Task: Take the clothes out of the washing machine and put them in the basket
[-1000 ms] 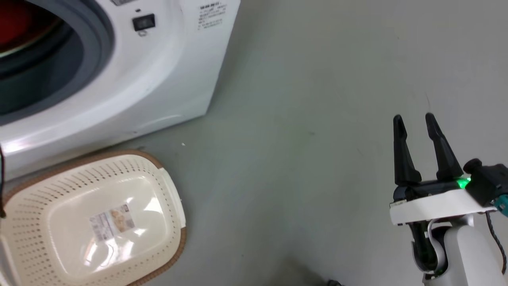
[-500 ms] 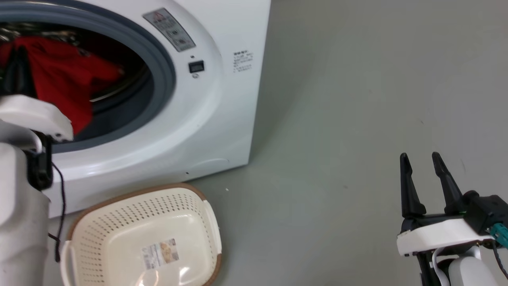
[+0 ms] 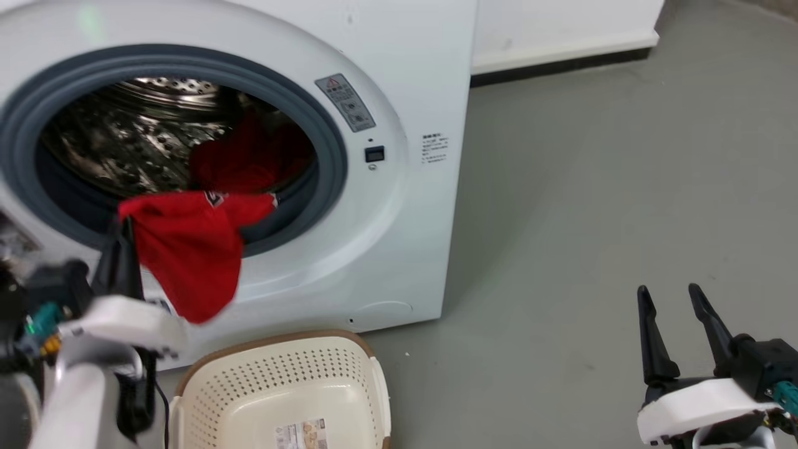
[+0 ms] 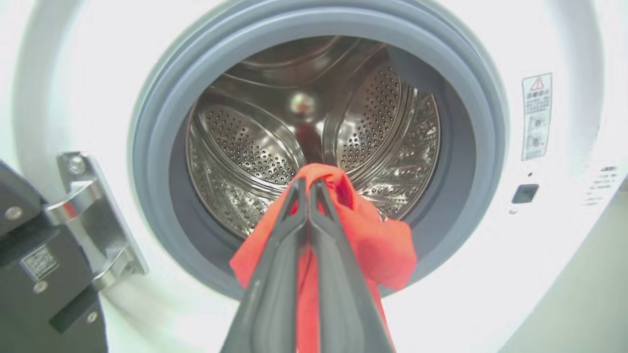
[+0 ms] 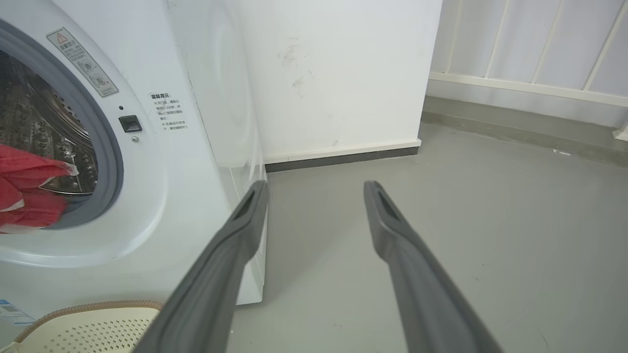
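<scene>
The white washing machine (image 3: pixel 399 237) stands with its grey-ringed porthole uncovered. My left gripper (image 3: pixel 124 232) is shut on a red garment (image 3: pixel 193 262) that hangs over the porthole's lower rim, above the basket (image 3: pixel 280 380). More red clothes (image 3: pixel 249 159) lie inside the steel drum. In the left wrist view my gripper (image 4: pixel 307 185) pinches the red cloth (image 4: pixel 378 240) in front of the drum (image 4: pixel 245 147). My right gripper (image 3: pixel 676 299) is open above the floor at the lower right, holding nothing. The right wrist view shows that gripper (image 5: pixel 316 189), red cloth (image 5: pixel 24 191) and the basket's rim (image 5: pixel 88 308).
The machine's door hinge and black door frame (image 4: pixel 54 245) sit left of the porthole. A white wall with a dark skirting (image 3: pixel 561 56) runs behind. Grey floor (image 3: pixel 592 187) spreads to the right of the machine.
The head camera has tilted up, so the whole porthole is now in view. My left gripper has drawn the red garment from the drum out over the porthole's rim. The right gripper stays open.
</scene>
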`<state>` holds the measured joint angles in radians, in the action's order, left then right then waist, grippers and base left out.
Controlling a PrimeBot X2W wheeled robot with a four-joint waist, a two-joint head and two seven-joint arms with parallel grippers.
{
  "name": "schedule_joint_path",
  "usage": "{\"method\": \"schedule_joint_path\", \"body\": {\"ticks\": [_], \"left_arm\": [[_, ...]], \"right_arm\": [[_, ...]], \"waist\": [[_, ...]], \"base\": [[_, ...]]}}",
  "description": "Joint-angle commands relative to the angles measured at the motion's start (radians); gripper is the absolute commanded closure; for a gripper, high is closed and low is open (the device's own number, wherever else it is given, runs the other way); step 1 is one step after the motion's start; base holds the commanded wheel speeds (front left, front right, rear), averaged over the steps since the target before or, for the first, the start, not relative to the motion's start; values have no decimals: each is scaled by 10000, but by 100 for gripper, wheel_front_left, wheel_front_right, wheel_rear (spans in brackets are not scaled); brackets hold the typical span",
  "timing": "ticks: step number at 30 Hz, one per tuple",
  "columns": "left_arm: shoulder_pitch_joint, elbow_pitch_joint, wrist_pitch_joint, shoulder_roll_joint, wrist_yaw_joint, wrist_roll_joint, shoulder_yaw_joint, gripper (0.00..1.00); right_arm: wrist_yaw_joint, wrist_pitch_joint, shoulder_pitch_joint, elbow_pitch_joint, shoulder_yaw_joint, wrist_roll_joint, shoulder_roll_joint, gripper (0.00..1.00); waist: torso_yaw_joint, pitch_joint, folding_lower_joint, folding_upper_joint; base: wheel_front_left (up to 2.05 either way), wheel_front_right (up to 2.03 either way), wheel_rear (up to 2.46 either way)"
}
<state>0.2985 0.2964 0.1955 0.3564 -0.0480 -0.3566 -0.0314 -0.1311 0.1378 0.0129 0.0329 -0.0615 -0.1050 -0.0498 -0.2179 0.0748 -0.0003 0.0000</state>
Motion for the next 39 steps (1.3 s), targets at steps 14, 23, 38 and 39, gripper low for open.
{"method": "schedule_joint_path", "body": {"ticks": [14, 23, 38, 39], "left_arm": [[-3224, -1040, -187, -1397, -541, -254, -882, 100], [-2511, 553, 315, -1890, -422, -298, -1113, 100], [765, 4911, 634, -1576, 100, -91, -1125, 100], [950, 5259, 638, -1555, 113, -92, -1123, 100]], "right_arm": [[7, -697, 485, -901, -37, 75, -7, 0], [7, -617, -47, -1060, 89, -81, -7, 0], [7, 158, -1461, -461, 381, -667, -3, 0], [7, 238, -1539, -393, 402, -689, -3, 0]], "waist": [[909, -337, 3, 0], [571, 984, 3, 0], [-784, 3847, 3, 0], [-845, 3993, 3, 0]], "base": [[0, 0, 0], [0, 0, 0], [0, 0, 0], [0, 0, 0]]}}
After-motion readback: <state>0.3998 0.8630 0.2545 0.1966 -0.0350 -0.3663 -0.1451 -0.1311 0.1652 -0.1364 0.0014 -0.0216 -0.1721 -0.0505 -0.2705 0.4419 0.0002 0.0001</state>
